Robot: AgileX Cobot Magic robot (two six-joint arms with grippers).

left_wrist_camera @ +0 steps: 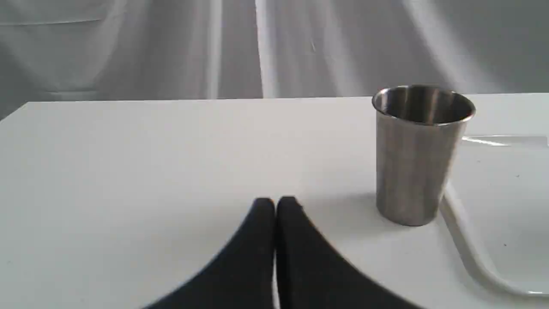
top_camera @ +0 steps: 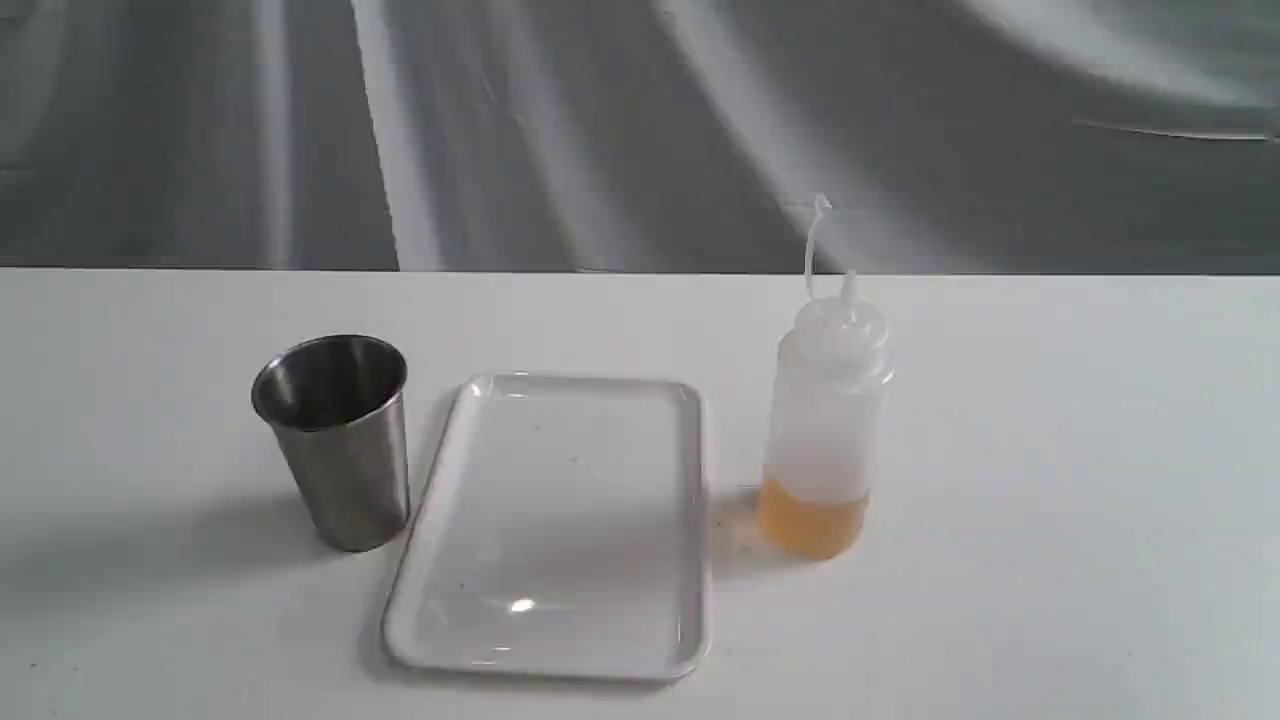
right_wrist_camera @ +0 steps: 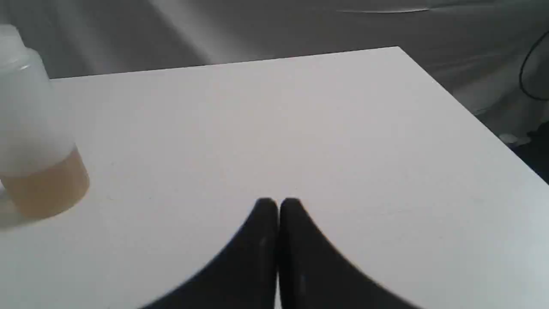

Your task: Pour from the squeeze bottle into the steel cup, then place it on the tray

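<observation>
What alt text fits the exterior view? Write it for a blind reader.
Three things sit in a row on a white table: a steel cup at left, an empty white tray in the middle, and a squeeze bottle at right, upright, with amber liquid low inside. No robot arm is in view.

White table (top_camera: 1050, 450), grey draped backdrop (top_camera: 600, 130), possibly a dark cable (right_wrist_camera: 521, 75)
</observation>
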